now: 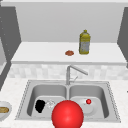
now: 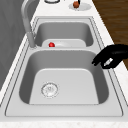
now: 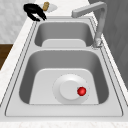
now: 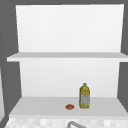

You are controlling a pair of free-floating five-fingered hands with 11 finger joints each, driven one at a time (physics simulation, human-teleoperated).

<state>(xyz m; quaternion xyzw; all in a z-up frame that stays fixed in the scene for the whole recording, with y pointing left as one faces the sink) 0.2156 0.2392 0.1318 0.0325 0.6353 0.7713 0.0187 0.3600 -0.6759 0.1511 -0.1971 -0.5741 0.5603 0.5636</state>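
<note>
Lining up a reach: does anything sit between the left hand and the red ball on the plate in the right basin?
Only the ridge between the basins lies between left hand and red ball; the faucet stands at its back end.

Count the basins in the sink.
2. The left basin has a drain, with the left hand at its front edge. The right basin holds a plate carrying a small red ball.
</note>
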